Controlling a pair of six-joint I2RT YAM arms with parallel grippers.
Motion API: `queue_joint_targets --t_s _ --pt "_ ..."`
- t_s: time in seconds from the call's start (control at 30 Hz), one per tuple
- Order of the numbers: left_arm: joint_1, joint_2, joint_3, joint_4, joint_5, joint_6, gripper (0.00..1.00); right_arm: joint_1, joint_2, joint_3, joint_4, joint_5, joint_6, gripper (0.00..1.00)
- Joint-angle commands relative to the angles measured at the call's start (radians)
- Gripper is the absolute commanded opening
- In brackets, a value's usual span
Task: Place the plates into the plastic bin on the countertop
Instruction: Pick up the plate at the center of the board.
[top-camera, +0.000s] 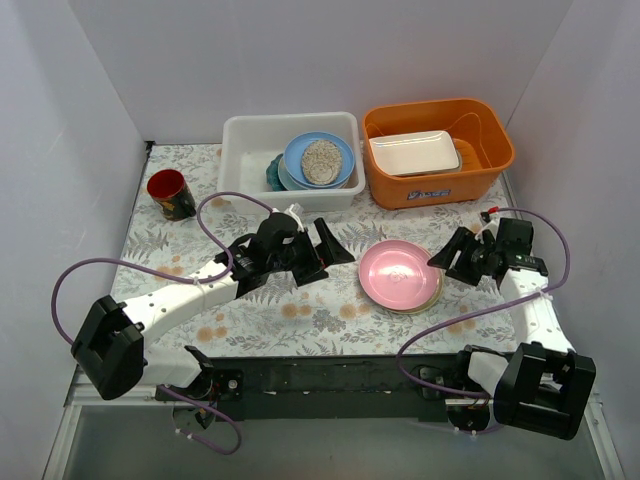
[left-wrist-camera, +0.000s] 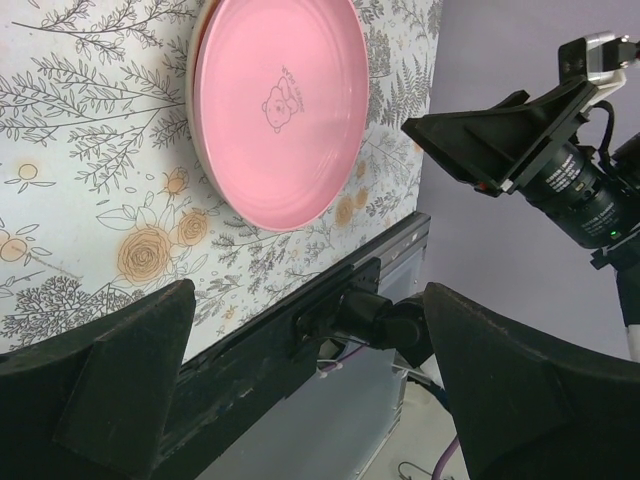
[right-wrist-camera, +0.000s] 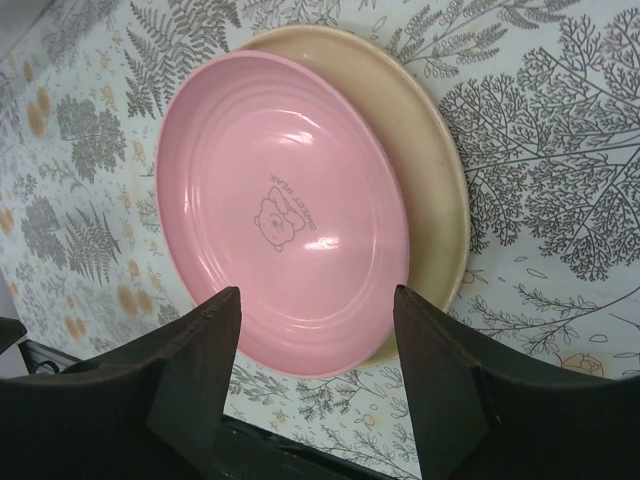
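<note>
Hovering toward countertop (top-camera: 300, 318) near edge, right of middle: right gripper (right-wrist-camera: 315, 310), jaws spread astride pink plate (right-wrist-camera: 280, 210) rim, probably lining up pinch. Pink plate rests on cream plate (right-wrist-camera: 432, 170), lifting rim clear. Left gripper (top-camera: 330, 258) spread, empty, mid-countertop. Plastic bin (top-camera: 240, 150) at far edge, holding blue plate (top-camera: 298, 150).

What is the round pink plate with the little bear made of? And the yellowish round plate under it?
The round pink plate looks like smooth, glossy plastic, maybe melamine: bright light spots shine on it. The yellowish round plate beneath looks duller; plastic or glazed ceramic, hard to tell.
</note>
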Motion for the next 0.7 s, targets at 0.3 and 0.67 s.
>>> queue_joint_targets --t_s 0.3,0.67 --pt "-0.004 0.001 0.033 0.002 -0.022 0.006 0.98 -0.019 0.042 -0.080 0.055 -0.010 -0.038 0.64" --pt "-0.004 0.004 0.033 0.007 -0.020 -0.003 0.98 -0.019 0.129 -0.146 0.129 -0.024 -0.035 0.52"
